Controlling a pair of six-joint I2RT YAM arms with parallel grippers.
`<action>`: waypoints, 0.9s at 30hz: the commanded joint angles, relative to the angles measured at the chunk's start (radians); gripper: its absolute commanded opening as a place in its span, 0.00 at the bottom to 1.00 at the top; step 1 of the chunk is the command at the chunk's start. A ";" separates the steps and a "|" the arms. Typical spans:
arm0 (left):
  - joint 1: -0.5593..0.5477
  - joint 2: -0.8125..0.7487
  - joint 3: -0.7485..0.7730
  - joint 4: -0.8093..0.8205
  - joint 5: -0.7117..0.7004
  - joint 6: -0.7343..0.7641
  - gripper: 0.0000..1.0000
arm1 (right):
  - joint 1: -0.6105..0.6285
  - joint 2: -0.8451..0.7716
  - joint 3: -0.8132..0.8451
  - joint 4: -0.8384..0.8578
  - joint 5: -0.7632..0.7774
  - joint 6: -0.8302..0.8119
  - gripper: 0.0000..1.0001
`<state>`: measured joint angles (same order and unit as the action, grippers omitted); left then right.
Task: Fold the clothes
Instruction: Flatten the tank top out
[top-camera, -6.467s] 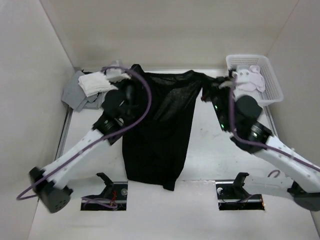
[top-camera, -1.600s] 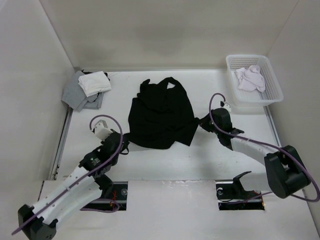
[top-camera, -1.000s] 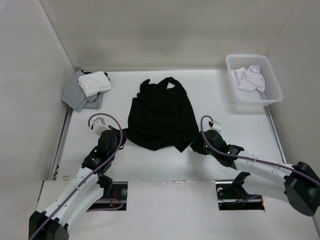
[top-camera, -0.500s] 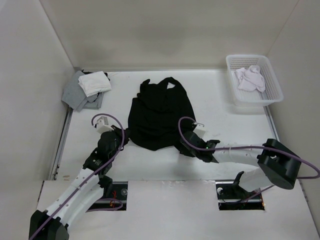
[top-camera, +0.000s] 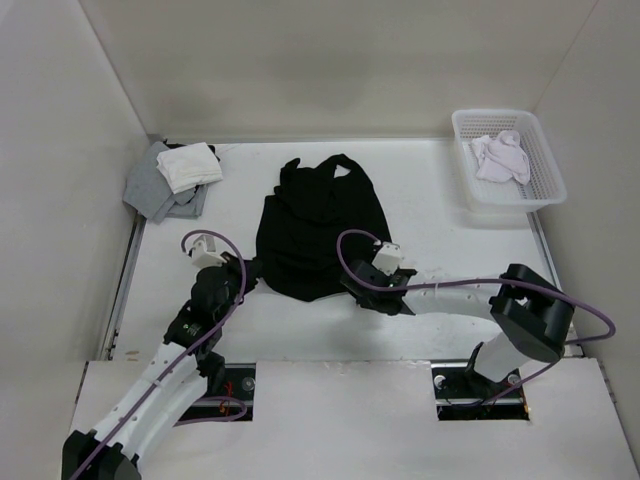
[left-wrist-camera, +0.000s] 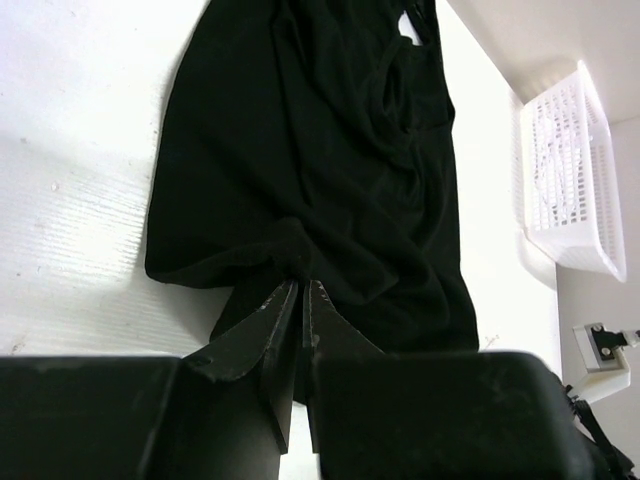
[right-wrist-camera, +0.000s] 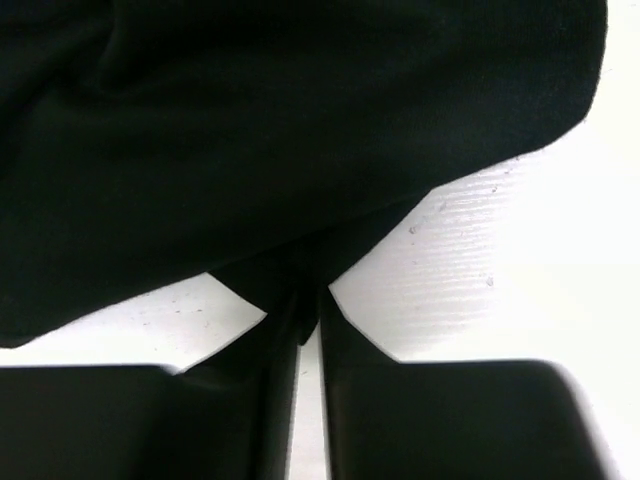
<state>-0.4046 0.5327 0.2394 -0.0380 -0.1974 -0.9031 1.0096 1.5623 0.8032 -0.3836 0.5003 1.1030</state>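
Left claw (left-wrist-camera: 300, 288): pressed together, clamped on a small bunched fold at the near left edge of the black garment (left-wrist-camera: 320, 150). Fabric puckered into a little knot right at the fingertips, spreading flat beyond them.

Right claw (right-wrist-camera: 308, 300): fingers drawn almost together, only a thin slit between them, tips tucked under the garment's near right hem and pinching the thin fabric there. Bare white table (right-wrist-camera: 520, 260) on either side of the fingers, just below the hem.

Seen from above: both claws low at the garment's near edge, one at each near corner, apart from each other, arms reaching in from the near side.

Black garment in the middle of the table, lying flat and doubled over into a compact shape. Wider at the near end, narrower at the far end, with the straps bunched there around a small white gap. Soft creases down its length.

Well apart, in the far right corner: white basket (top-camera: 508, 213) holding a crumpled pale cloth (top-camera: 497, 158).

In the far left corner, against the wall: folded white towel (top-camera: 190, 166) on top of a grey cloth (top-camera: 145, 188).
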 joint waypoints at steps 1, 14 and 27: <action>0.020 -0.010 -0.003 0.059 0.036 0.026 0.04 | 0.008 0.004 0.002 -0.070 0.018 0.026 0.08; 0.060 -0.175 0.317 -0.127 0.014 0.044 0.02 | 0.270 -0.687 0.166 -0.535 0.411 0.054 0.00; 0.109 0.036 1.167 -0.181 -0.134 0.239 0.03 | 0.764 -0.572 1.139 -0.031 0.879 -1.132 0.00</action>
<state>-0.3161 0.4820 1.2713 -0.2317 -0.2810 -0.7559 1.7466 0.9089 1.8763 -0.7311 1.2678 0.4862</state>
